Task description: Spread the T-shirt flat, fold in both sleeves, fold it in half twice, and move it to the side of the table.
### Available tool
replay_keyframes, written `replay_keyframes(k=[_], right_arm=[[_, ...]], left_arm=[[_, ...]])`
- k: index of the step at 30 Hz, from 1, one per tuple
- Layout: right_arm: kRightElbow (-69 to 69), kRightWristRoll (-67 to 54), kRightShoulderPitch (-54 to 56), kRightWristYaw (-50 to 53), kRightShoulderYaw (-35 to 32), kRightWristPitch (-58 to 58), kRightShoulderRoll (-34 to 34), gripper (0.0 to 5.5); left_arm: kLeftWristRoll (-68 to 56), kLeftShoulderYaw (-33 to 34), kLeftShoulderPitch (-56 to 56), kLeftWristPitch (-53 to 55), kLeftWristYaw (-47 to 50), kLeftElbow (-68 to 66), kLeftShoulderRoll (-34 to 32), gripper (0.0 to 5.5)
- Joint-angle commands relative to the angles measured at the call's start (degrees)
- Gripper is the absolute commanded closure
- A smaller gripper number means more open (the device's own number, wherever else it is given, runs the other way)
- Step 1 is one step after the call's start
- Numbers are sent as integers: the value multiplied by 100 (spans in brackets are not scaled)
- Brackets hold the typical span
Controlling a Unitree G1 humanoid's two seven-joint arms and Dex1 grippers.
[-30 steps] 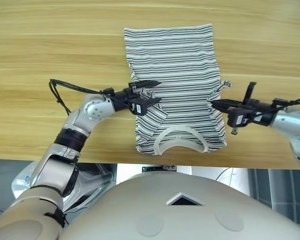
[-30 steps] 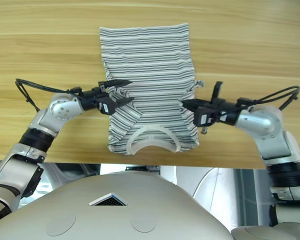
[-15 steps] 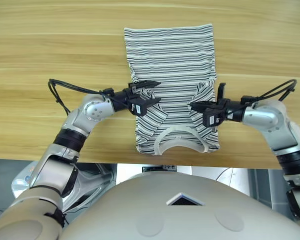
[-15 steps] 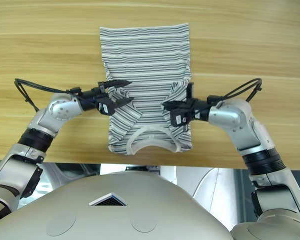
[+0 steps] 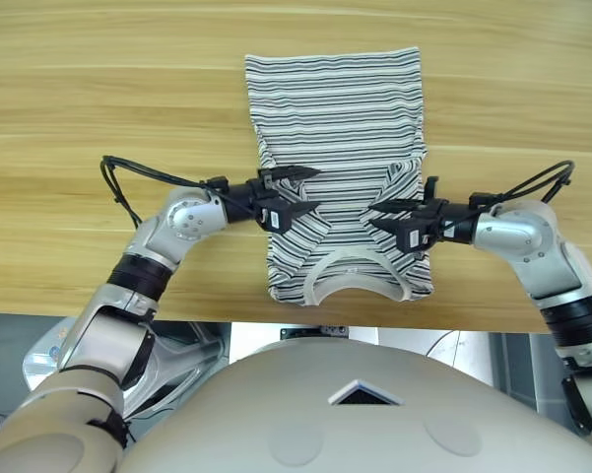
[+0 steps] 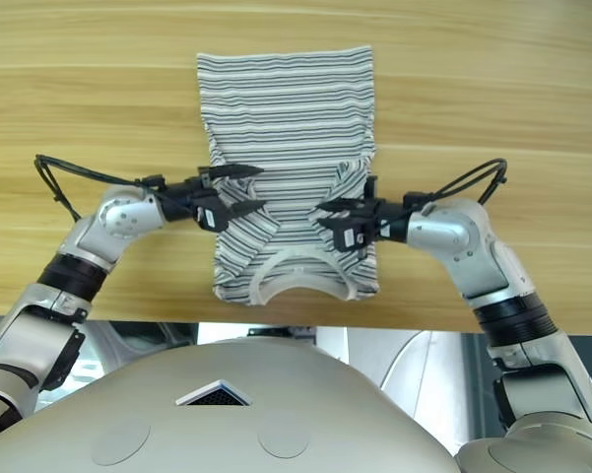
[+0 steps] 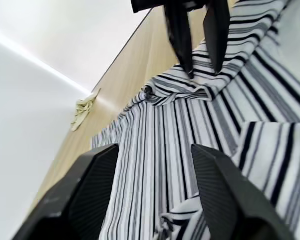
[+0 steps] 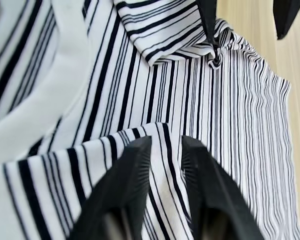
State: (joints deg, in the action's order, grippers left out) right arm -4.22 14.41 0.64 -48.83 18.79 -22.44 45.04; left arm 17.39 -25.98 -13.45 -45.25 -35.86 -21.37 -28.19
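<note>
The T-shirt [image 5: 340, 108] lies lengthwise on the table [image 5: 98, 89], collar at 6 o'clock. At mid-length, the left gripper [image 5: 315, 188] gapes at 9 o'clock and the right gripper [image 5: 374, 215] is slightly parted at 3. The hem lies at 12, equally far from both.

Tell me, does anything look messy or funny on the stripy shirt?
A little. On the T-shirt, both folded-in sleeves look bunched and wrinkly near the collar, not flat.
</note>
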Motion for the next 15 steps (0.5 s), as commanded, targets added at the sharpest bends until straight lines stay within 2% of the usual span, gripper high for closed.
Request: replay_keyframes(k=[1, 5, 8, 15], right_arm=[[45, -118, 38, -43, 45, 108, -126, 360], [-148, -614, 8, 19, -321, 96, -120, 286], [-187, -1138, -147, 78, -1181, 10, 329, 235], [164, -1427, -1444, -108, -2761, -448, 1286, 116]], left_arm=[[-246, -86, 31, 167, -360, 116, -107, 236], [-974, -108, 202, 307, -904, 509, -258, 165], [-1553, 302, 343, 318, -1096, 1031, -691, 118], [-2492, 844, 1202, 626, -2320, 2010, -2535, 109]])
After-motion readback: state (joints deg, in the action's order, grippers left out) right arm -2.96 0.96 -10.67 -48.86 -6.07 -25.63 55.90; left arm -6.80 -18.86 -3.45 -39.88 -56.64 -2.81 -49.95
